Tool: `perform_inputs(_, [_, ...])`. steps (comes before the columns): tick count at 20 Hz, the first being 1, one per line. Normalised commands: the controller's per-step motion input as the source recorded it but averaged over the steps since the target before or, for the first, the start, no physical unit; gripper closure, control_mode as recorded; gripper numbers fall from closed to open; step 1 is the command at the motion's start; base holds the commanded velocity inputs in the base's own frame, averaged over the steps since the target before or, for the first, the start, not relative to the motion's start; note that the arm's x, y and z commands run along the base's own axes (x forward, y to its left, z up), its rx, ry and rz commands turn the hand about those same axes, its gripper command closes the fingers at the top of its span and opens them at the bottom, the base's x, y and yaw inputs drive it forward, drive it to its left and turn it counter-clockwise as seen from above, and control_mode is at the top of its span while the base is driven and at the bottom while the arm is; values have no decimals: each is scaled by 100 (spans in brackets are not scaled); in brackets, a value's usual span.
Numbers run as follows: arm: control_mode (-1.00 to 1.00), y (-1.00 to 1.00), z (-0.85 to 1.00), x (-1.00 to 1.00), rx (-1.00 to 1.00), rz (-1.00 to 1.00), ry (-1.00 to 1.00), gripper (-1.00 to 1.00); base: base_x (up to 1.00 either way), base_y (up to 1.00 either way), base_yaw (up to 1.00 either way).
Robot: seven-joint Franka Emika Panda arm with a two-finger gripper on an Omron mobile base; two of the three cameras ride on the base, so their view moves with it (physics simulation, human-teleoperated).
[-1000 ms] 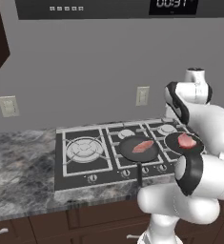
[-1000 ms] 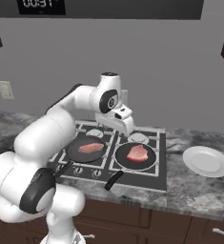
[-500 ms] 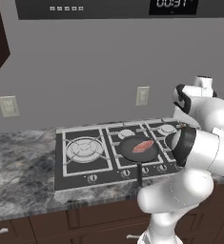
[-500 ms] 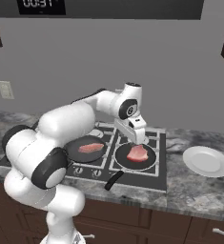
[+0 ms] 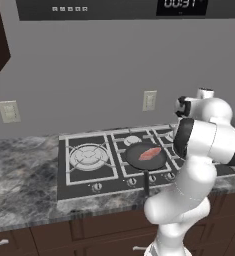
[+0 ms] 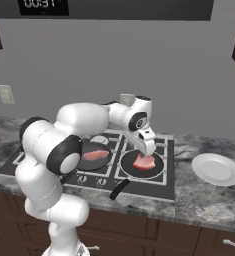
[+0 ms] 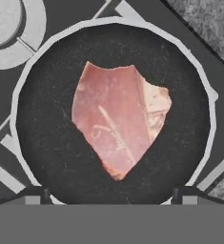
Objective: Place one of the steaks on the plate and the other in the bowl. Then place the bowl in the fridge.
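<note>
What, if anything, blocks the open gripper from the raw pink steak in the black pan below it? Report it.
Nothing visible does. The gripper hangs open just above the raw pink steak, which lies bare in the round black frying pan.

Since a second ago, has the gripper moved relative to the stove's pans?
Yes. The gripper has swung right and come down, from behind the pans to directly above the steak in the right-hand frying pan, jaws open.
</note>
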Motion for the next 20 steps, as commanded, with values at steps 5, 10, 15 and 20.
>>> perform_inputs(5, [-100,-12,-54,23,0,0,0,-100,0,0,0])
perform_inputs(10, [-100,-1,-15,-21,0,0,0,-100,0,0,0])
perform_inputs(15, [-100,18,0,0,0,0,3,-100,0,0,0])
perform_inputs(20, [-100,6,-24,-7,0,-9,1,-100,0,0,0])
